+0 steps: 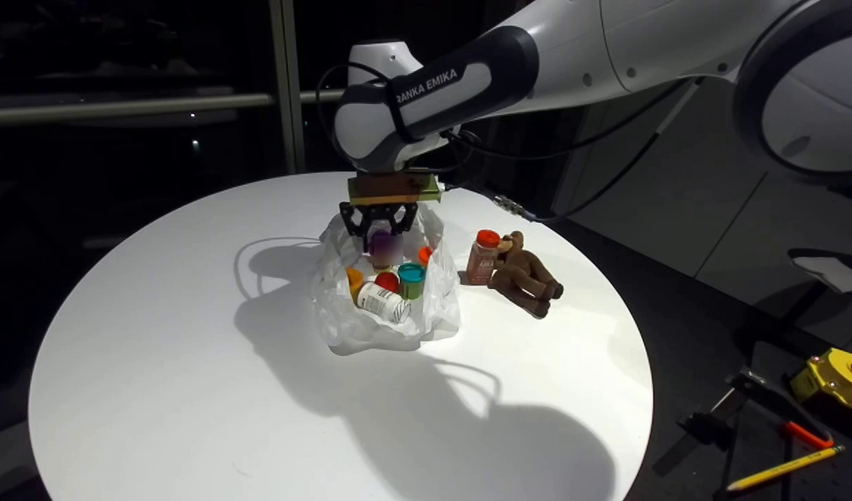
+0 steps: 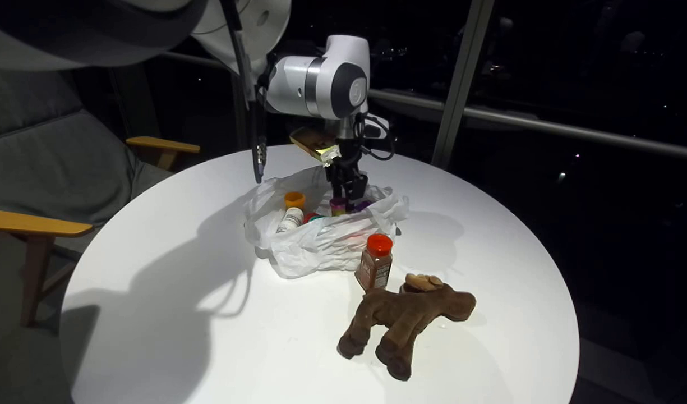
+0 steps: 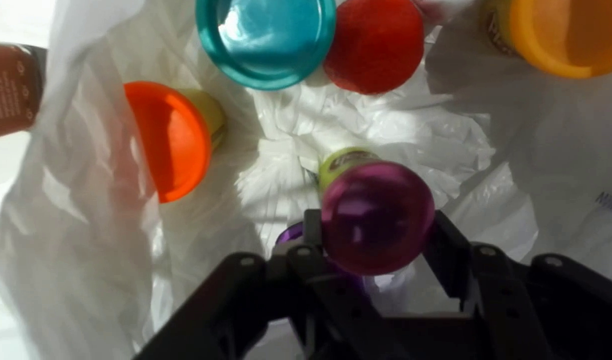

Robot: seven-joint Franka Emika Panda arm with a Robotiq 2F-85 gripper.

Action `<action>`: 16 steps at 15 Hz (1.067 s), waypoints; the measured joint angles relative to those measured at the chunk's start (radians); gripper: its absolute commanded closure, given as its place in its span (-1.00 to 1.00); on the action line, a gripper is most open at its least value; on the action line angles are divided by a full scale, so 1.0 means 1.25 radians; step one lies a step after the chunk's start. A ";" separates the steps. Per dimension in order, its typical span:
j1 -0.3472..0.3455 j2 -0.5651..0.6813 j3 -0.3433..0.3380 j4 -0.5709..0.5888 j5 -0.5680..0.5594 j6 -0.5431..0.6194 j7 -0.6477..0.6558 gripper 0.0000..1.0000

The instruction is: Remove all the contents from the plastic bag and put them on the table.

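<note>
Spread partway, the fingers (image 3: 449,260) clasp the magenta-lidded tub (image 3: 378,220) across its top — the part likely easiest to reach from above the gaping bag (image 2: 321,249)!

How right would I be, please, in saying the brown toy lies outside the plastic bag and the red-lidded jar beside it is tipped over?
"Tipped over" is wrong: the red-lidded jar stands upright on the table, as both exterior views show. The brown toy beside it does lie outside the plastic bag.
</note>
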 measured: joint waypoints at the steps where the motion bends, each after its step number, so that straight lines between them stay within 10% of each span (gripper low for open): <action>1: 0.000 -0.001 -0.003 0.002 0.000 0.000 0.006 0.44; 9: 0.052 -0.109 -0.027 -0.029 -0.002 -0.052 0.033 0.44; 16: 0.127 -0.240 0.059 -0.275 0.003 -0.073 -0.033 0.44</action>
